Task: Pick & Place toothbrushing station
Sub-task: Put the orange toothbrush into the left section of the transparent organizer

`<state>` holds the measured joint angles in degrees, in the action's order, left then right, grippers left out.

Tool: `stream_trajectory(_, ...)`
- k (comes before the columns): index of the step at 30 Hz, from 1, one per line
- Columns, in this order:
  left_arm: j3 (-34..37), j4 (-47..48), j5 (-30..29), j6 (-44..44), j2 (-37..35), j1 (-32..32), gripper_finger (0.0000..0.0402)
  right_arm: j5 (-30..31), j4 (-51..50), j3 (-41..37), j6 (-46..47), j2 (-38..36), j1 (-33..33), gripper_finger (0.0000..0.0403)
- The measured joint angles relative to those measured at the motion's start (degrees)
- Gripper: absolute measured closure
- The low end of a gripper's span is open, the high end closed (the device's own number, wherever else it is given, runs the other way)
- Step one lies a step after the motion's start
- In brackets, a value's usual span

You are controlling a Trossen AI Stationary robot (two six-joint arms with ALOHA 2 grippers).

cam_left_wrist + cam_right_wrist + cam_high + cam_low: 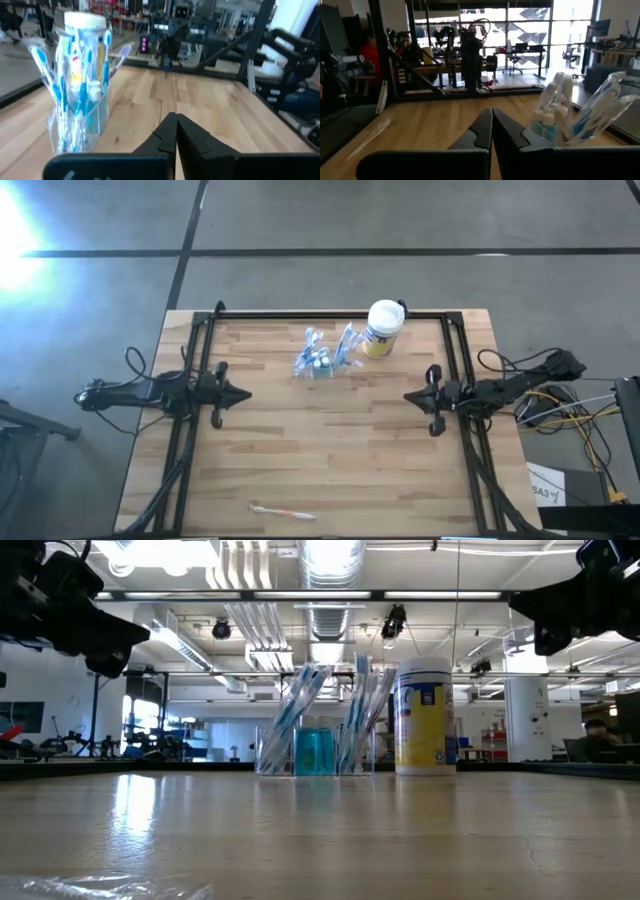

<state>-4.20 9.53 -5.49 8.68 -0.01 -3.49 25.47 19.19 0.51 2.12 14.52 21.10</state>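
The toothbrushing station (322,358) is a clear plastic holder with several wrapped toothbrushes and blue bottles. Its base stands on the table near the far edge. It shows in the low view (315,730), the left wrist view (77,100) and the right wrist view (570,120). My left gripper (245,393) is shut and empty at the table's left. My right gripper (407,395) is shut and empty at the table's right. Both are apart from the station.
A white canister with a yellow label (383,327) stands just right of the station, also in the low view (424,715). A wrapped toothbrush (282,512) lies near the table's near edge. A black frame (330,315) runs along the table's far and side edges.
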Motion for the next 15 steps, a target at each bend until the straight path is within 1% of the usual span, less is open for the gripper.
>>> stream_trajectory(5,1.0,-3.4,-0.2,0.1,0.2,0.0,0.0379,0.0,4.1,0.0,-3.6,2.0,0.0,0.0394)
stream_trajectory(8,1.0,-3.5,-0.2,0.9,0.2,0.0,0.0379,0.0,5.1,0.0,-3.4,2.1,0.0,0.0394)
stream_trajectory(10,1.1,-3.8,0.3,3.0,0.2,0.0,0.0383,0.0,5.0,0.0,-2.7,2.1,0.0,0.0394)
stream_trajectory(11,1.2,-4.2,1.5,4.3,0.2,0.0,0.0385,0.0,5.1,0.0,-2.4,2.1,0.0,0.0394)
stream_trajectory(14,1.3,-5.9,8.6,7.3,1.4,-0.5,0.0395,0.0,5.2,0.0,-2.2,2.1,0.0,0.0394)
stream_trajectory(15,0.9,-6.0,9.9,7.8,2.2,-1.1,0.0397,0.0,5.2,0.0,-2.2,2.1,0.0,0.0394)
